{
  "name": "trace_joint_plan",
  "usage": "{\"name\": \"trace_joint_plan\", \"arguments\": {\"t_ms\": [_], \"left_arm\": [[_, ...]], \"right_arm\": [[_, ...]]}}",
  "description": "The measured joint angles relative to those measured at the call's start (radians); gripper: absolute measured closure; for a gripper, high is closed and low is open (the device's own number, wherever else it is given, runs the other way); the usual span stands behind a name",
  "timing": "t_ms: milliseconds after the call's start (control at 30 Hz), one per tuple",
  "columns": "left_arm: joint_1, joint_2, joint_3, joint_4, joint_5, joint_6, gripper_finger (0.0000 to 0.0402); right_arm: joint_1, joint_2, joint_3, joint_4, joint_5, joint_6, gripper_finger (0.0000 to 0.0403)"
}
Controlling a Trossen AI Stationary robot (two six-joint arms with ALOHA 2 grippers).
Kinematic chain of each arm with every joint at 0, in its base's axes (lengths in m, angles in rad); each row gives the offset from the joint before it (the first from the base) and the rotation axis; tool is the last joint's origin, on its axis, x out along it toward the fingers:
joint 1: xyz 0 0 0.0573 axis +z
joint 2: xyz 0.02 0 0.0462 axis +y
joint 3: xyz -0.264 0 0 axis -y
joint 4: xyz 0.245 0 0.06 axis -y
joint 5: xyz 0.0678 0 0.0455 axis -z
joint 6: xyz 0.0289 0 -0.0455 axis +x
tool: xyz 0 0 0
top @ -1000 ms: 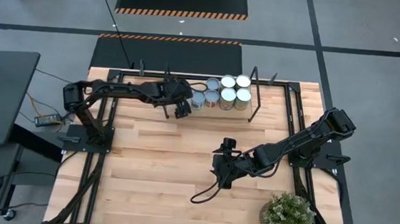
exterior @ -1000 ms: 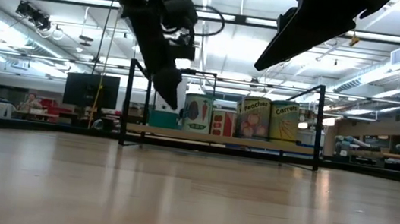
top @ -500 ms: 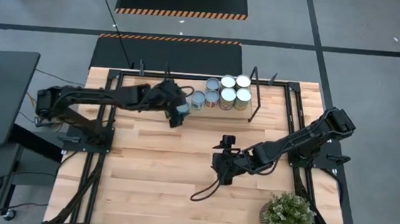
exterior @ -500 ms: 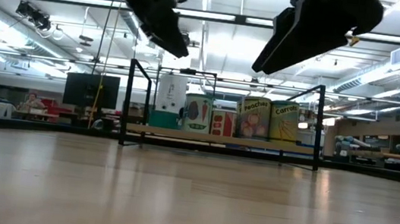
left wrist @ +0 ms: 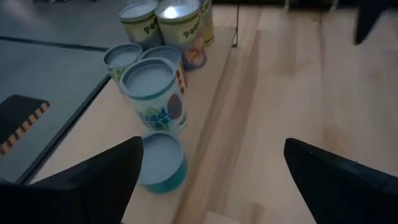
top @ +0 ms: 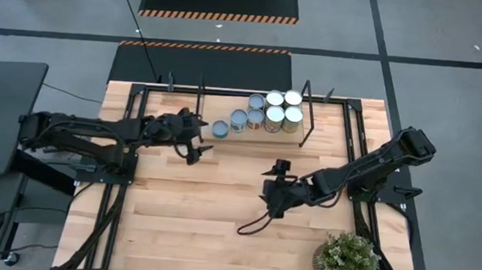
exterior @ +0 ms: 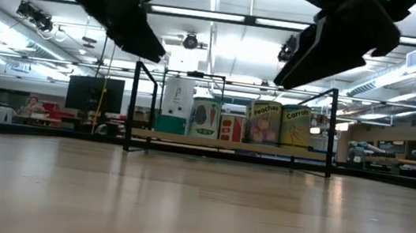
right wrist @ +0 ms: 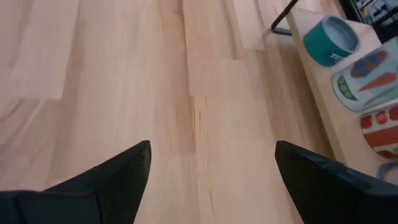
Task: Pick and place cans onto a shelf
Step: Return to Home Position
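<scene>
Several cans stand on the shelf point(top: 223, 140) at the table's far edge: a short teal can point(top: 221, 129) at the left end, then taller ones point(top: 274, 114). In the low view they stand in a row point(exterior: 264, 122) on the board. My left gripper point(top: 199, 136) is open and empty, raised just to the near left of the teal can point(left wrist: 160, 163). My right gripper point(top: 269, 198) is open and empty, above the middle of the table; the teal can shows far off in its wrist view point(right wrist: 331, 38).
A bushy green potted plant point(top: 347, 262) stands at the table's near right corner. A dark cable point(top: 247, 226) loops below my right gripper. The shelf's black uprights point(exterior: 131, 105) rise at its ends. Bare wood lies between the shelf and the near edge.
My left gripper has drawn back from the shelf's left end, going up and toward the table's left edge. The teal can it was over now stands uncovered on the shelf. My right gripper has shifted a little toward the table's far edge.
</scene>
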Motion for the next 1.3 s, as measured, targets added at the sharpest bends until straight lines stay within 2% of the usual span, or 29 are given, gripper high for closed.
{"name": "trace_joint_plan", "arguments": {"t_ms": [200, 467, 600, 800, 1000, 1133, 1300], "left_arm": [[-0.008, -0.135, -0.111, 0.082, 0.049, -0.029, 0.0005], [-0.008, -0.302, -0.264, 0.211, 0.079, -0.095, 0.0005], [-0.012, -0.391, -0.342, 0.254, 0.083, -0.128, 0.0005], [-0.014, -0.515, -0.432, 0.311, 0.083, -0.161, 0.0005], [-0.020, -0.678, -0.513, 0.291, 0.101, -0.176, 0.0005], [-0.019, -0.751, -0.551, 0.285, 0.120, -0.176, 0.0005], [-0.019, -0.821, -0.595, 0.296, 0.099, -0.170, 0.0005]], "right_arm": [[-0.015, -0.123, -0.122, 0.152, -0.011, -0.031, 0.0053], [-0.049, -0.305, -0.325, 0.434, -0.094, -0.053, 0.0053], [-0.049, -0.394, -0.410, 0.532, -0.103, -0.059, 0.0053], [-0.055, -0.543, -0.520, 0.589, -0.095, -0.082, 0.0053], [-0.090, -0.668, -0.631, 0.696, -0.092, -0.098, 0.0053], [-0.122, -0.744, -0.706, 0.760, -0.092, -0.105, 0.0053], [-0.165, -0.848, -0.788, 0.804, -0.092, -0.101, 0.0053]]}}
